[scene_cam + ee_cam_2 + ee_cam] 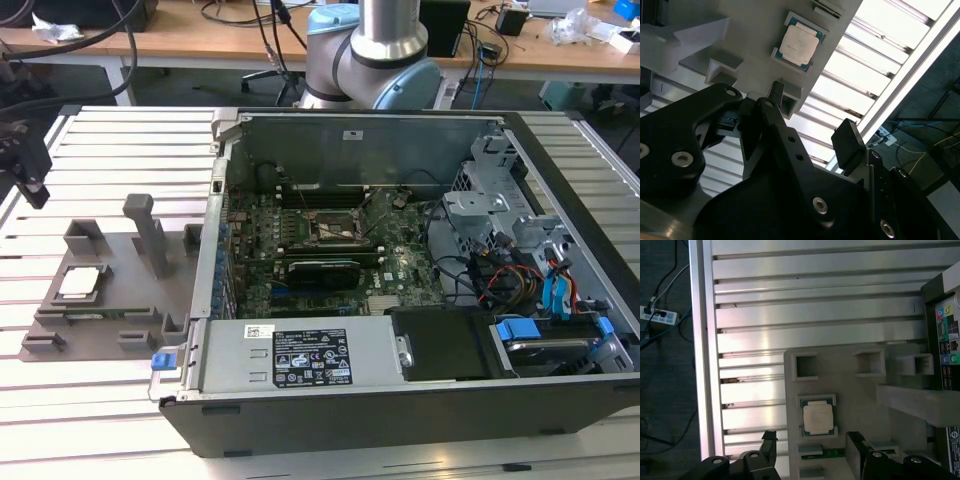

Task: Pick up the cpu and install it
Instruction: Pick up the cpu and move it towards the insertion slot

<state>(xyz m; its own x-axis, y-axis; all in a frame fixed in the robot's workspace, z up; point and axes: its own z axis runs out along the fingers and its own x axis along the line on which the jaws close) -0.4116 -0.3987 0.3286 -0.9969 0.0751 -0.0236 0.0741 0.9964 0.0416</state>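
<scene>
The cpu (82,282) is a small silver-topped square lying flat in a recess of the grey holder plate (120,300), at the exterior view's left. In both wrist views the cpu (818,418) (799,42) lies below and slightly ahead of my fingertips. My gripper (812,444) (810,120) hangs above the table near the plate's outer edge, open and holding nothing. In the exterior view the gripper (25,165) is a dark shape at the far left, well above the plate. The socket (335,228) sits on the motherboard inside the open computer case (420,385).
The holder plate carries upright grey posts (150,235) and small square pockets (806,366). A long black card (320,268) lies in the case below the socket. The slotted aluminium table (110,150) ends close to the gripper, with cables on the floor (660,315) beyond.
</scene>
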